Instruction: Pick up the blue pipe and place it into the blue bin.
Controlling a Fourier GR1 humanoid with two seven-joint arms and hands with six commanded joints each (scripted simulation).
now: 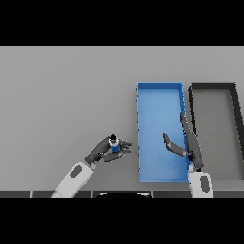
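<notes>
With left hand (pixel 106 151) fingers curled round the blue pipe (pixel 114 145), just left of the blue bin (pixel 159 93), carry step; next: move right, release. Right hand (pixel 187 143) fingers straight, over bin.

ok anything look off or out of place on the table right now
Nothing stands out. The blue pipe sits upright in the left robot hand, beside the blue bin. The right robot hand hangs open over that bin, and the dark bin lies squarely alongside.
</notes>
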